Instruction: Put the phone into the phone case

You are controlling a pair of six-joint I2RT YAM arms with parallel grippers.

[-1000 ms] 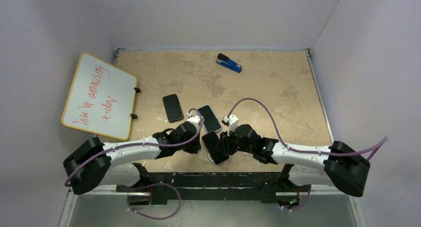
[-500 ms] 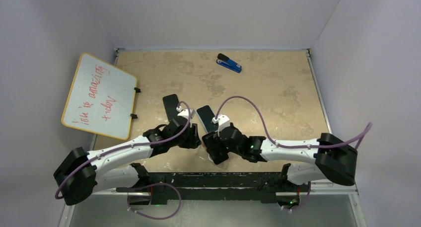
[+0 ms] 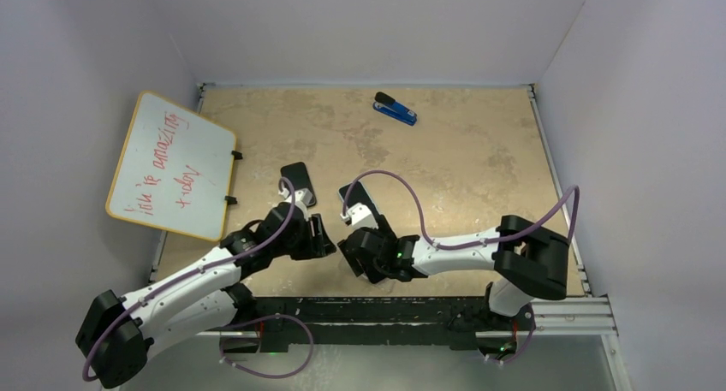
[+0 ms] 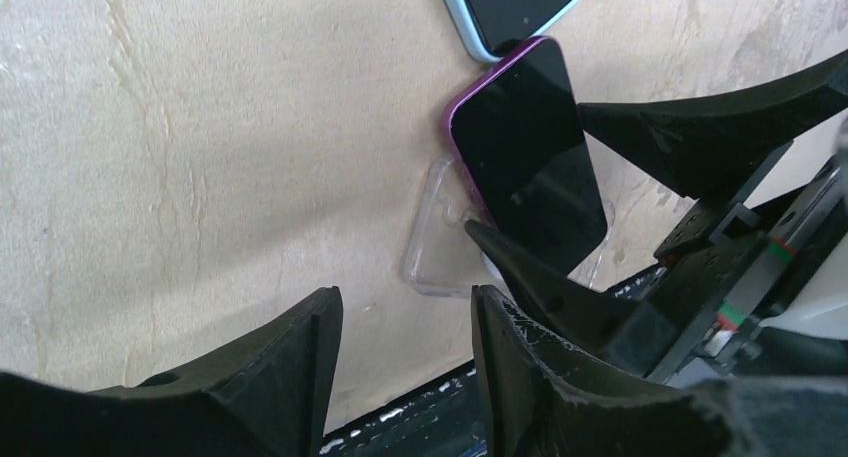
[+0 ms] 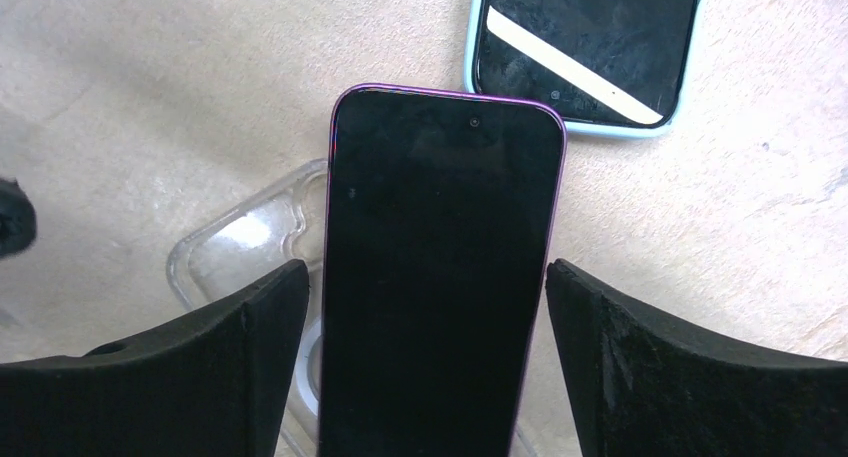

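Observation:
The phone point(image 5: 440, 277), black screen with a purple rim, lies skewed across the clear phone case point(image 5: 240, 247), overlapping it rather than seated in it. My right gripper point(image 5: 428, 277) is open and straddles the phone's near end, with a gap on each side. In the left wrist view the phone point(image 4: 525, 167) rests over the case point(image 4: 440, 247), with a right finger point(image 4: 530, 277) on either side of it. My left gripper point(image 4: 405, 297) is open and empty, just left of the case near the table's front edge. From above, both grippers point(image 3: 324, 235) point(image 3: 355, 258) nearly meet.
A phone in a light blue case point(image 5: 585, 47) lies just beyond the purple phone. A black phone point(image 3: 297, 179) sits behind the left wrist. A blue stapler point(image 3: 395, 108) is at the back and a whiteboard point(image 3: 171, 164) leans at the left edge.
Both grippers have opened. The right one has come down around the phone, which already lay on the case. Both arms have shifted to the left, and the left gripper has drawn away from the case.

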